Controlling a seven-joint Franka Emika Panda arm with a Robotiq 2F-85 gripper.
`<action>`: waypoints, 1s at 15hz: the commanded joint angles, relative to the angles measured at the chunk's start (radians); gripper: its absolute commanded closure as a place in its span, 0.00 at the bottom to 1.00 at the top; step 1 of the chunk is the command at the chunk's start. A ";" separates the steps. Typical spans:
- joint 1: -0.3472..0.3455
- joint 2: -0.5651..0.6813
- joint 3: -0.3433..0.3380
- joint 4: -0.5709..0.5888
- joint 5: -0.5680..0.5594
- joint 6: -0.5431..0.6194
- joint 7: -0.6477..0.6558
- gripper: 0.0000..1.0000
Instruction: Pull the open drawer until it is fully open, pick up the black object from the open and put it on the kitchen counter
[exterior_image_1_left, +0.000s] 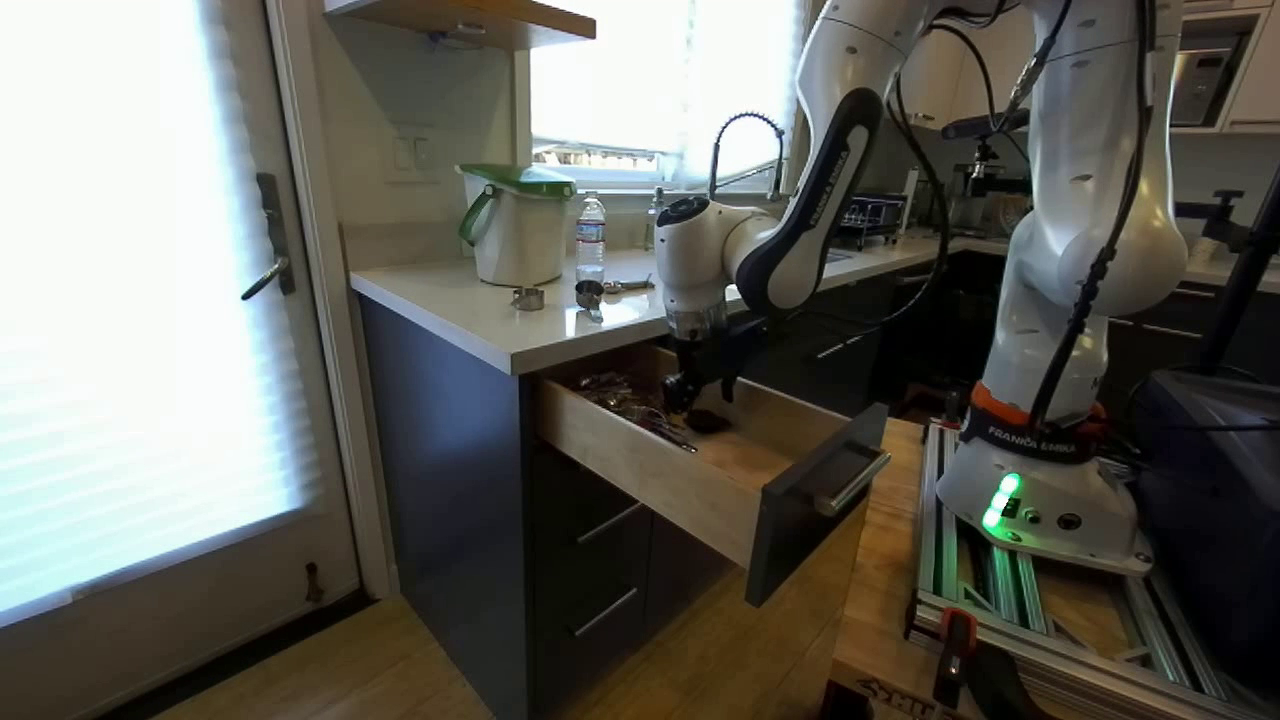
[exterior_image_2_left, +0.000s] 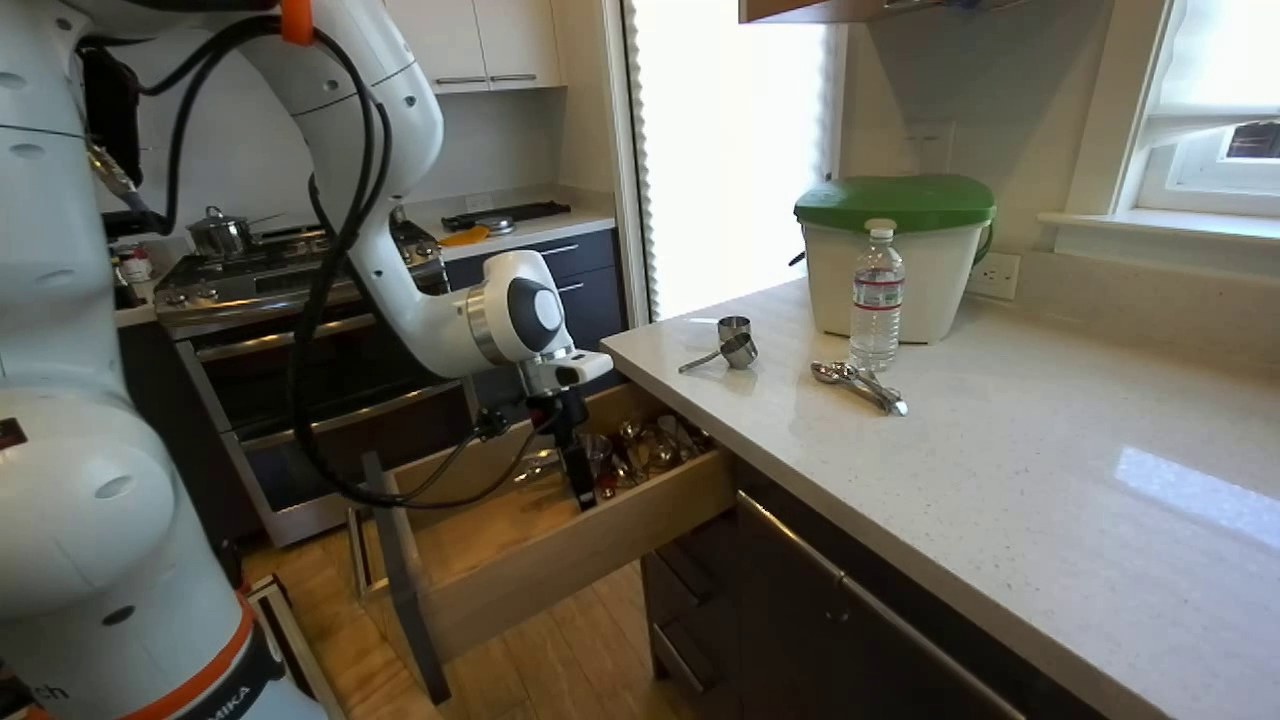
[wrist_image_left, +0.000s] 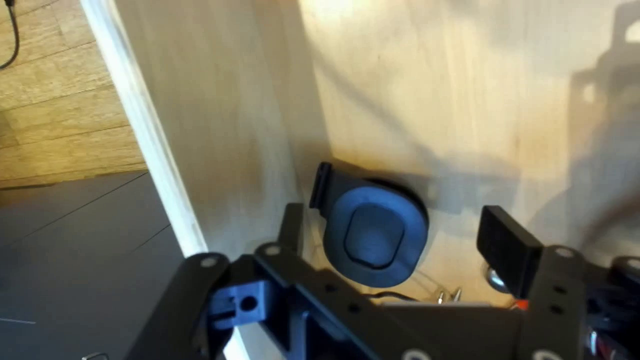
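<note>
With your hand (wrist_image_left: 397, 234) spread and the black object (wrist_image_left: 376, 234) beneath it, descend slowly, clearing the drawer wall (wrist_image_left: 220, 145) just alongside, before squeezing.

Green-lidded bin (exterior_image_1_left: 521, 232) — bottle (exterior_image_1_left: 591, 240) alongside

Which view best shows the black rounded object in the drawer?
The wrist view: the black rounded object shows from above, its outline clear. Neither exterior view shows it clearly: a dark patch may be it, or the drawer's side seemingly hides it.
</note>
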 joint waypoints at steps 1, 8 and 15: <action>-0.006 0.042 -0.016 -0.007 0.051 0.081 -0.067 0.00; 0.025 0.072 -0.067 0.001 0.048 0.106 -0.044 0.22; 0.062 0.076 -0.108 0.011 0.010 0.093 0.017 0.21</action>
